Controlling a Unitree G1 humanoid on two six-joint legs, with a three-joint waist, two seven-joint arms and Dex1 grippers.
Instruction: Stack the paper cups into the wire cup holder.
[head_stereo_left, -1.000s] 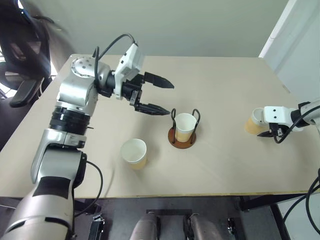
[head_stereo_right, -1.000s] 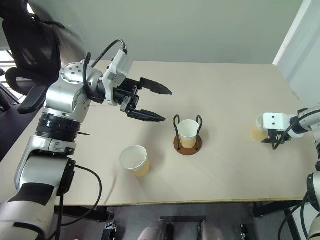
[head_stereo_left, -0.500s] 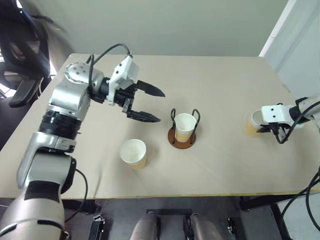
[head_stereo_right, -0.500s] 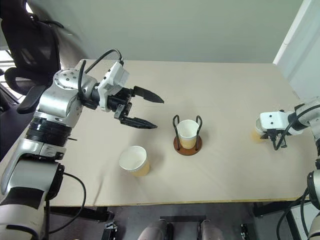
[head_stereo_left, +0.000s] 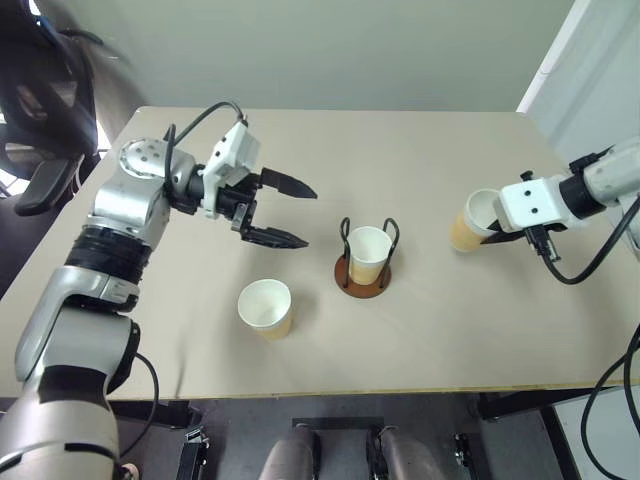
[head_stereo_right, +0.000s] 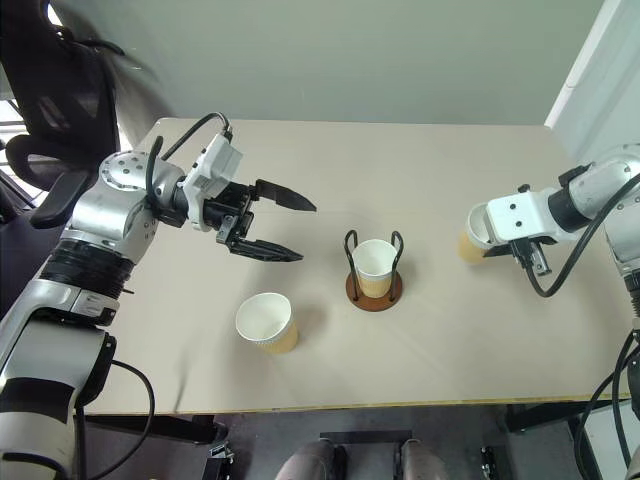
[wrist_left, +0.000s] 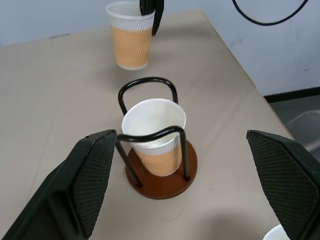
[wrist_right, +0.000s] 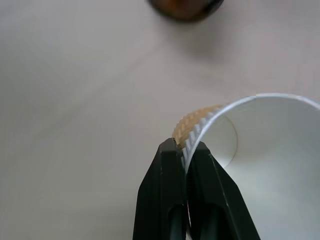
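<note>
Right gripper (wrist_right: 185, 150) clenched on a cup's (head_stereo_left: 468, 226) rim, cup tilted above the worktop (head_stereo_left: 450, 330). Left gripper (head_stereo_left: 296, 215) jaws released, beside the holder (head_stereo_left: 364, 275) with one cup (head_stereo_left: 368, 252). Third cup (head_stereo_left: 266, 307) upright nearby.

— What sort of place does this look like?
— An office or lab room: a plain pale wooden bench (head_stereo_left: 420, 160) against a bare grey-green wall (head_stereo_left: 330, 50), with a black office chair (head_stereo_left: 40, 90) just beside the bench's corner.

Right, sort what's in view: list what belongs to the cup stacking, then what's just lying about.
Job:
- cup in holder
- holder
- loose cup
- cup in right hand
- right hand, left hand

Lying about:
- chair
- table
</note>
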